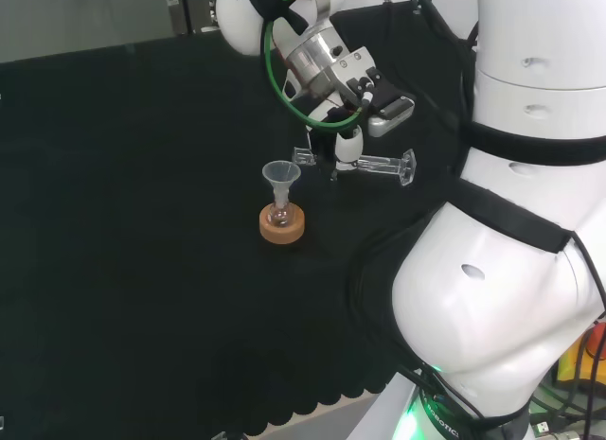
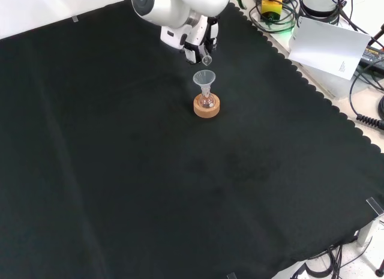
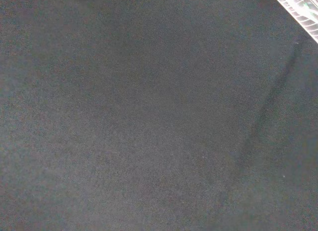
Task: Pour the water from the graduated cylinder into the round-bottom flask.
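A clear graduated cylinder [image 1: 383, 166] lies nearly level in the air, and the hand [image 1: 365, 104] is curled round its middle. In the head view its mouth points left, just right of and slightly above a clear funnel [image 1: 281, 173]. The funnel stands in the neck of a small round-bottom flask [image 1: 279, 216], which rests on a cork ring [image 1: 283, 226]. In the front view the hand [image 2: 198, 42] reaches down from the top, and the cylinder's mouth [image 2: 207, 60] hangs just above the funnel [image 2: 204, 79], the flask [image 2: 207, 101] and the cork ring [image 2: 207, 108]. The wrist view catches an edge of the cylinder [image 3: 303, 7].
Black cloth [image 2: 120, 171] covers the bench around the flask. The arm's big white links [image 1: 511, 270] stand at the head view's right. Beyond the cloth's scalloped edge in the front view lie cables and a white sheet [image 2: 327, 45].
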Robot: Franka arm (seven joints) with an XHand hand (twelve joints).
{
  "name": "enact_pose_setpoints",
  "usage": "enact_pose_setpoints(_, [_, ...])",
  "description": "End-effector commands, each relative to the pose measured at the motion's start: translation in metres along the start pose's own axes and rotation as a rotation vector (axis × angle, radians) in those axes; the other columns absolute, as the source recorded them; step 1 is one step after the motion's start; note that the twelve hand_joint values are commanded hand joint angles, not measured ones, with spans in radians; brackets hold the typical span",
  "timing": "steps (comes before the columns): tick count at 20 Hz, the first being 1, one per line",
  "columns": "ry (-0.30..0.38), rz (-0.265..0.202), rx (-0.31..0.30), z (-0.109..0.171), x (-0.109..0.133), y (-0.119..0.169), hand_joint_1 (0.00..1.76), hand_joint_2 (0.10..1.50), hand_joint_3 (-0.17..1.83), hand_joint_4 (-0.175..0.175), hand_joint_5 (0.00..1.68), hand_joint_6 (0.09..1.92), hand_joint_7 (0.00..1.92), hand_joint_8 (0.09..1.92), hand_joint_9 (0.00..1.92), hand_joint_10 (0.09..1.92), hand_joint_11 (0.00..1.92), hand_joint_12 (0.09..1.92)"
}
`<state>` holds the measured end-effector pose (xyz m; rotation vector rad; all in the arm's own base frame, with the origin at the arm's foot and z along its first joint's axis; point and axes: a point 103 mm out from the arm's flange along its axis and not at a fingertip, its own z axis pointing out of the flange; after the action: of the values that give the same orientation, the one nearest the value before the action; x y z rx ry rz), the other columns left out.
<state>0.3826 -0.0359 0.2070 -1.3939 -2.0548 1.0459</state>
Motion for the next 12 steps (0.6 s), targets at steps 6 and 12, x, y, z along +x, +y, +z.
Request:
enact_pose_setpoints(6, [-0.087,0.063,0.063,-0.014,0.011,0.002,1.35,1.16,0.00,-0.083,1.02,0.85,0.89,1.19,1.31,0.21,1.12,0.79])
enact_pose_setpoints(12, [-0.101,0.098,0.105,-0.018,0.012,0.002,1.35,1.16,0.00,-0.084,1.03,0.84,0.89,1.18,1.32,0.21,1.13,0.79])
